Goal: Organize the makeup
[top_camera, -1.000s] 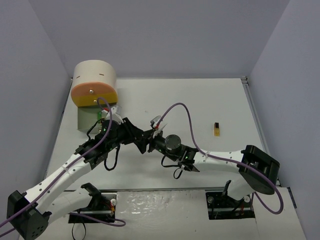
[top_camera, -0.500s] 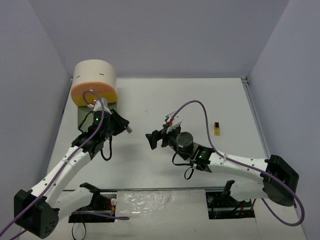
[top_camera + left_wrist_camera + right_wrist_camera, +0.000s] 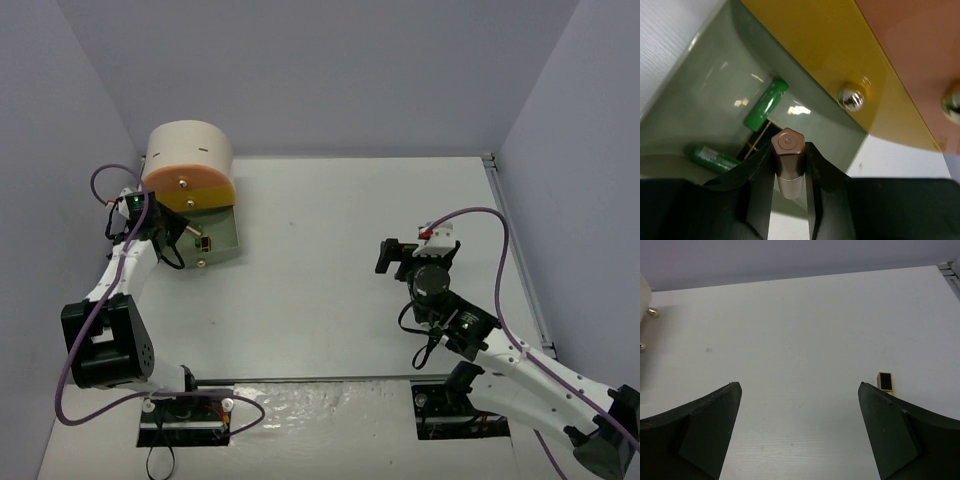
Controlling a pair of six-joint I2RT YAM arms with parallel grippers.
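White bench (image 3: 330, 230): by the open green drawer (image 3: 715, 100), left end effector (image 3: 788, 150) pinches a brown tube (image 3: 789, 177), likely to drop in; right end effector (image 3: 799, 385) is spread, empty.

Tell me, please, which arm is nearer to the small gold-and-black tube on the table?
Right. The right arm holds its open fingers high over the tube's side of the table; the left arm is across the table, at the green drawer.
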